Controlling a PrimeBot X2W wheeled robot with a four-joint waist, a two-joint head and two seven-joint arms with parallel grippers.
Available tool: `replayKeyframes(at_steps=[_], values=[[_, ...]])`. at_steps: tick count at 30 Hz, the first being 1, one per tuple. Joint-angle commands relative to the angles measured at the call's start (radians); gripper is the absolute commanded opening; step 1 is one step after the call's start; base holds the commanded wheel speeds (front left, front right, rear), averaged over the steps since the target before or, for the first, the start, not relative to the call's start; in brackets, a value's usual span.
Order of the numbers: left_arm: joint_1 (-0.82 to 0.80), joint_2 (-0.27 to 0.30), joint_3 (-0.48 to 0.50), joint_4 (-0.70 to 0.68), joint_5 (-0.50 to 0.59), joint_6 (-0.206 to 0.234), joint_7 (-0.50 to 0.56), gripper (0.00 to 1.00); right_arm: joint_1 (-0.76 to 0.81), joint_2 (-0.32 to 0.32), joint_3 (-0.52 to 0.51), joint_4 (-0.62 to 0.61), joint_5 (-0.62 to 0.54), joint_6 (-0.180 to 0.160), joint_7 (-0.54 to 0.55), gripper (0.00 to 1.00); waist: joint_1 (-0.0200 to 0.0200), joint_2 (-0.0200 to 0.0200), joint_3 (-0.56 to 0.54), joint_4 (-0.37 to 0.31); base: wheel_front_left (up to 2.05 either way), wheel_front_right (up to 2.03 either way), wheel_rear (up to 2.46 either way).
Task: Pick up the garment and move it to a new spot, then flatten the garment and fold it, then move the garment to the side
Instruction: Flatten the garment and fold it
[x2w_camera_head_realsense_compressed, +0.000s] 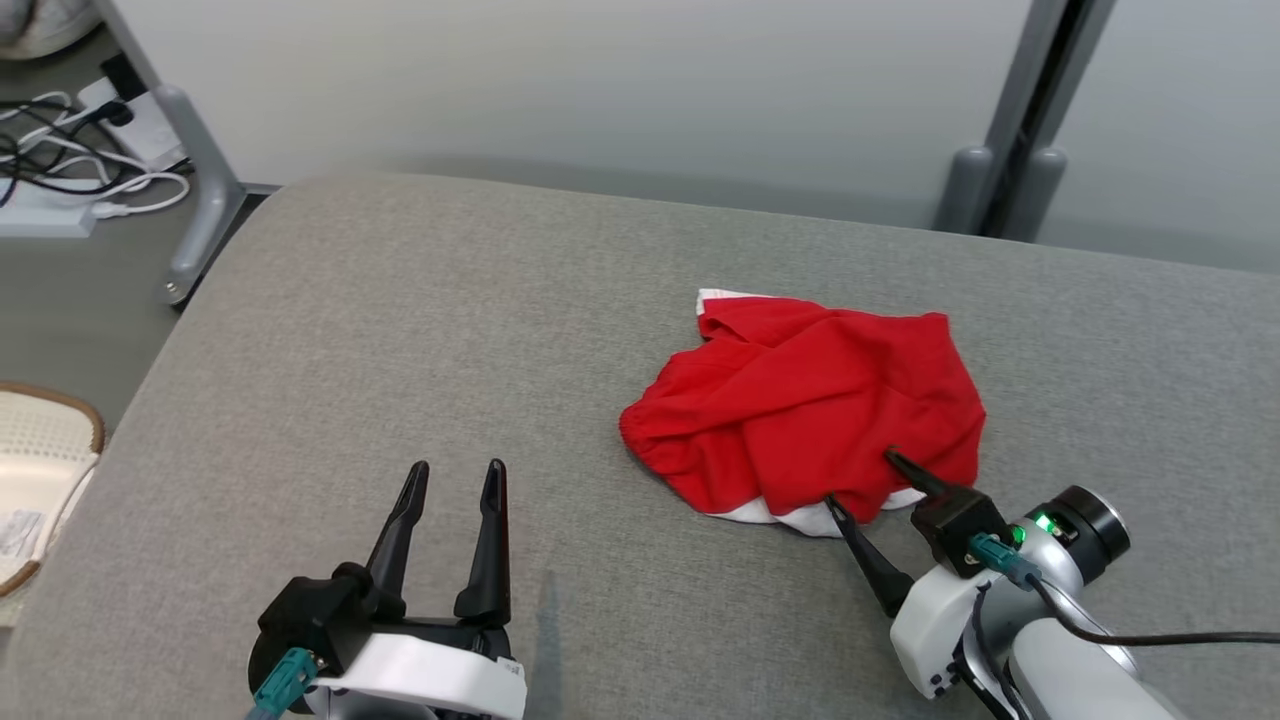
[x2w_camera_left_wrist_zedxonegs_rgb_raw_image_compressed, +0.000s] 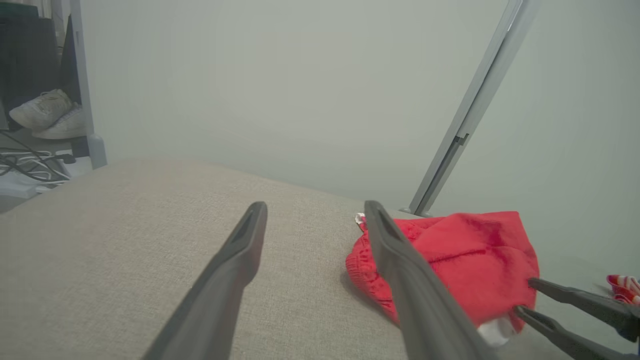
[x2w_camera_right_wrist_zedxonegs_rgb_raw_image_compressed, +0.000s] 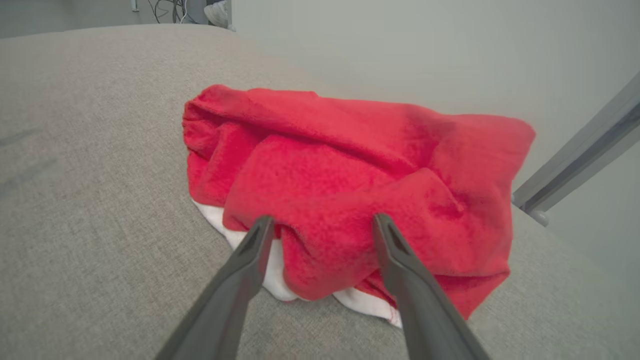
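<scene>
A crumpled red garment (x2w_camera_head_realsense_compressed: 810, 410) with white trim lies on the grey cushioned surface (x2w_camera_head_realsense_compressed: 420, 330), right of centre. My right gripper (x2w_camera_head_realsense_compressed: 860, 480) is open at the garment's near edge, its two fingertips spread around a red fold with white trim below. Seen from the right wrist, the garment (x2w_camera_right_wrist_zedxonegs_rgb_raw_image_compressed: 350, 180) bulges between the open fingers (x2w_camera_right_wrist_zedxonegs_rgb_raw_image_compressed: 250, 260) of my right gripper (x2w_camera_right_wrist_zedxonegs_rgb_raw_image_compressed: 322, 225). My left gripper (x2w_camera_head_realsense_compressed: 455, 470) is open over bare fabric to the garment's left, with nothing in it. From the left wrist, the open left gripper (x2w_camera_left_wrist_zedxonegs_rgb_raw_image_compressed: 315, 207) has the garment (x2w_camera_left_wrist_zedxonegs_rgb_raw_image_compressed: 465, 260) to its right.
The grey surface's left edge drops to the floor, where cables (x2w_camera_head_realsense_compressed: 70, 150) and a metal frame leg (x2w_camera_head_realsense_compressed: 200, 190) sit. A woven basket (x2w_camera_head_realsense_compressed: 40, 470) stands at the far left. Grey posts (x2w_camera_head_realsense_compressed: 1010, 180) rise behind the surface at the back right. Shoes (x2w_camera_left_wrist_zedxonegs_rgb_raw_image_compressed: 47, 115) lie on the floor.
</scene>
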Motion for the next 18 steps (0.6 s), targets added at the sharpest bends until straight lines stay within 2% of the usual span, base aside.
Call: replayKeyframes(at_steps=[1, 2, 3, 4, 5, 13, 18], values=[[-0.008, 0.003, 0.004, -0.005, -0.007, 0.005, -0.004, 1.00, -0.016, -0.007, -0.001, 0.024, -0.011, 0.000, 0.007, 1.00, 0.0000, 0.0000, 0.007, 0.019, 0.00, 0.00, 0.00], [-0.008, 0.003, 0.004, -0.004, -0.007, 0.002, -0.004, 1.00, -0.020, -0.007, -0.004, 0.039, -0.009, 0.000, 0.011, 1.00, 0.0000, 0.0000, 0.007, 0.023, 0.00, 0.00, 0.00], [-0.007, 0.003, 0.004, -0.003, -0.007, 0.002, -0.004, 1.00, -0.023, -0.006, -0.004, 0.054, -0.003, 0.000, 0.011, 0.95, 0.0000, 0.0000, 0.008, 0.028, 0.00, 0.00, 0.00], [-0.006, 0.003, 0.003, -0.002, -0.006, 0.001, -0.004, 1.00, -0.026, -0.006, -0.009, 0.064, 0.001, 0.000, 0.006, 0.32, 0.0000, 0.0000, 0.008, 0.032, 0.00, 0.00, 0.00], [-0.005, 0.004, 0.002, 0.000, -0.006, 0.001, -0.004, 1.00, -0.030, -0.008, -0.014, 0.075, 0.001, 0.000, -0.002, 0.00, 0.0000, 0.0000, 0.009, 0.035, 0.00, 0.00, 0.00], [-0.003, 0.003, 0.003, 0.006, -0.003, 0.002, -0.004, 1.00, -0.063, 0.017, -0.019, 0.120, 0.020, 0.000, -0.060, 0.00, 0.0000, 0.0000, 0.008, 0.042, 0.00, 0.00, 0.00], [-0.003, 0.004, 0.005, 0.010, 0.002, 0.002, -0.004, 1.00, -0.095, 0.060, 0.041, 0.088, 0.119, 0.000, -0.087, 0.00, 0.0000, 0.0000, -0.005, 0.035, 0.00, 0.00, 0.00]])
